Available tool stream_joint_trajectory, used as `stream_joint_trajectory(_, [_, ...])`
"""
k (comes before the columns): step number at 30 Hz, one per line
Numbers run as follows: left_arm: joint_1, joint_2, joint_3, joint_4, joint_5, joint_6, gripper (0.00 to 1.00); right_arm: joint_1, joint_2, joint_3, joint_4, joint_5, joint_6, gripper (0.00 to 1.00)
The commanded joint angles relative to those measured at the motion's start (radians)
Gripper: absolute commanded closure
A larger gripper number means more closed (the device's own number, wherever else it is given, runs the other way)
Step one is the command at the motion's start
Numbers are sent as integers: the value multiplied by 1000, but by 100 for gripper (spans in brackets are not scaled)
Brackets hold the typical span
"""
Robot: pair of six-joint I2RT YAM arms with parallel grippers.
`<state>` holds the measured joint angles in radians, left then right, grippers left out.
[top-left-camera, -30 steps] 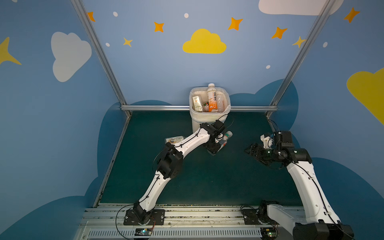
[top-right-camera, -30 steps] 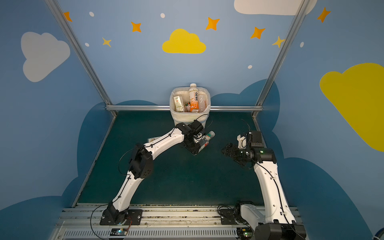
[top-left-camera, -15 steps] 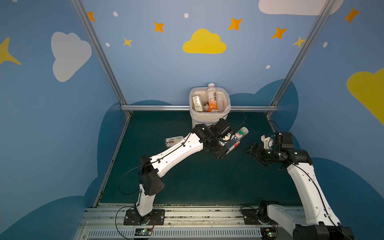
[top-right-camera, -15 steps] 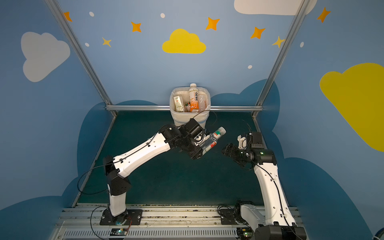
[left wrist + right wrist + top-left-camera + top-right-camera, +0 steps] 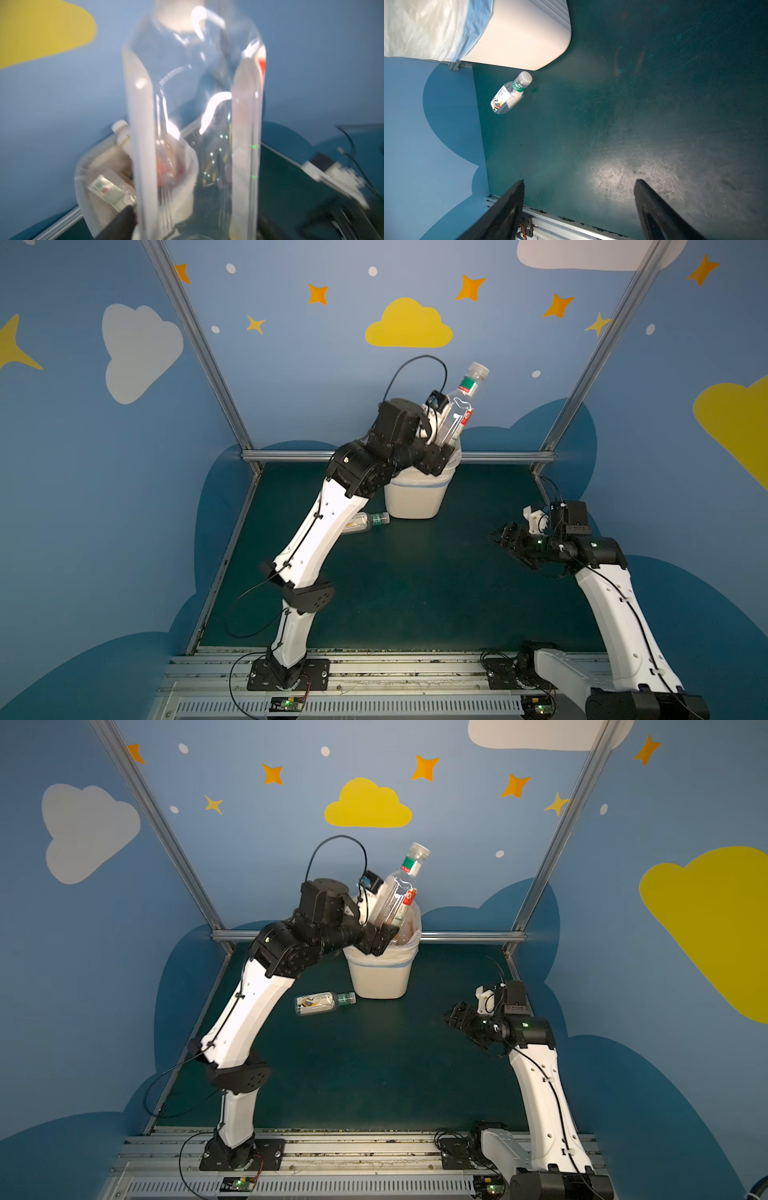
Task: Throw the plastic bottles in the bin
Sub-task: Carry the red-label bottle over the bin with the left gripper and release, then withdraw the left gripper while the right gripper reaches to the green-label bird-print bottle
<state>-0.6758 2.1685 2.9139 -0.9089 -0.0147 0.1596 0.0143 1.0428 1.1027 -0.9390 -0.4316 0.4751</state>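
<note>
Upper centre in both top views: left tool [image 5: 444,450] at bin [image 5: 411,499] rim under tilted clear bottle [image 5: 458,412] (grip unclear); right tool [image 5: 579,182] spread, empty.

A: Quick, left arm [image 5: 316,531] look?
B: White shell links, black joint housings [image 5: 309,599]. Thin black cable [image 5: 291,560] runs along the shell, with a loose loop [image 5: 417,356] near the wrist.
A: And right arm [image 5: 615,614]?
B: Same build. White printed mount [image 5: 533,516] by the wrist camera, small green light [image 5: 524,1024] on the black housing.
A: Bases?
B: Black plates [image 5: 286,674], pale screws [image 5: 324,673] at the corners.
A: Anything on the right tool [image 5: 579,181]?
B: Two flat black fingers [image 5: 508,209], plain, no markings I can read.
</note>
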Motion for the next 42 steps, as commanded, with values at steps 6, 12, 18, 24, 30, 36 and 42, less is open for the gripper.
stream_joint_trajectory(6, [127, 18, -80, -1, 100, -62, 0, -7, -30, 19, -45, 20, -8, 16])
stream_joint_trajectory(12, [60, -181, -215, -41, 2, -2, 0, -6, -26, 7, -12, -1, 18, 16])
stream_joint_trajectory(18, [86, -406, -532, -9, -31, -85, 0, 6, -3, 11, 43, -46, 38, 17])
stream_joint_trajectory(24, [212, -628, -933, 21, 87, -267, 0, 96, 14, 39, 86, -29, 60, 18])
stream_joint_trajectory(30, [311, -888, -1369, 88, 95, -435, 0, 316, 88, 141, 138, 38, 75, 18])
stream_joint_trajectory(36, [390, -1075, -1622, 64, 111, -588, 0, 532, 282, 315, 150, 93, 14, 18])
stream_joint_trajectory(42, [476, -1164, -1710, 0, 258, -677, 0, 662, 501, 468, 184, -2, -252, 18])
